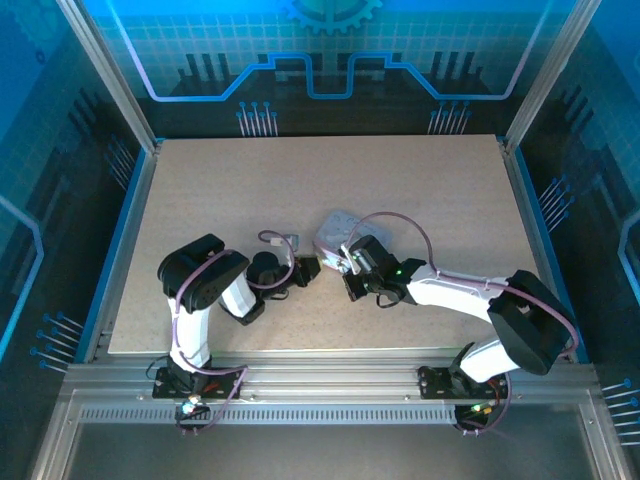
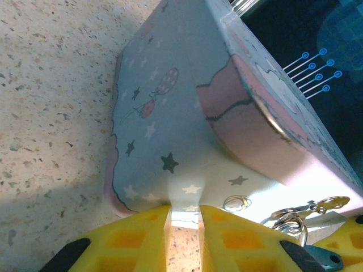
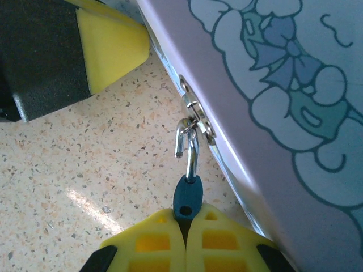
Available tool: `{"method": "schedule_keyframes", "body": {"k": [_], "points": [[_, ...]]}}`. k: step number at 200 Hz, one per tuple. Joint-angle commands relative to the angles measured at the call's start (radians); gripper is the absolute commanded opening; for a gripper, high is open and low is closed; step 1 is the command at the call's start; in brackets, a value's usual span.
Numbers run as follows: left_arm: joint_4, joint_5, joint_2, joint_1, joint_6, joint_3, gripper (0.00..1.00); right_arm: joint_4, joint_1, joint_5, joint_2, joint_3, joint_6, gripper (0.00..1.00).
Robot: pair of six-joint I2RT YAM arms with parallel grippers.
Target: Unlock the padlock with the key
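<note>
Right gripper (image 3: 185, 218): fingers pressed together on the padlock's (image 3: 188, 195) dark blue body.
Padlock: shackle hooked through the hasp (image 3: 195, 116) on the tin's (image 3: 283, 113) side, just above the table (image 3: 85, 187).
Left gripper (image 2: 184, 214): fingers nearly together, empty, beside the tin.

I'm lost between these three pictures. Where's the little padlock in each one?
Top external: too small to tell apart; look where the right claw meets the tin.
Left wrist: padlock at bottom right, hanging off the tin's edge.
Right wrist: padlock at centre, blue body pinched in the right claw, shackle hooked through the tin's clasp.
Shared landmark: the printed tin.
</note>
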Motion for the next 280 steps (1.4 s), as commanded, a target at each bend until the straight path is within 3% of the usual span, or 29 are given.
{"method": "schedule_keyframes", "body": {"k": [1,52,110,167,203,244,280], "points": [[0.024,0.036,0.025,0.018,-0.021,0.026,0.2,0.023,0.002,0.011,0.0,0.009,-0.026,0.0],[0.024,0.033,0.024,0.029,-0.023,0.021,0.2,-0.084,-0.001,0.19,-0.02,0.008,0.189,0.0],[0.025,0.023,-0.026,0.031,-0.007,-0.026,0.2,0.08,-0.046,0.045,-0.019,-0.091,0.295,0.0],[0.024,0.032,-0.069,0.033,0.001,-0.057,0.2,0.16,-0.112,-0.01,-0.06,-0.187,0.462,0.0],[0.024,0.035,-0.119,0.038,0.014,-0.081,0.2,0.121,-0.167,-0.039,-0.127,-0.204,0.453,0.0],[-0.01,0.061,-0.163,0.05,0.025,-0.073,0.2,0.109,-0.291,-0.195,-0.161,-0.226,0.425,0.0],[-0.041,0.076,-0.181,0.049,0.034,-0.05,0.2,0.114,-0.346,-0.253,-0.187,-0.244,0.433,0.0]]}}
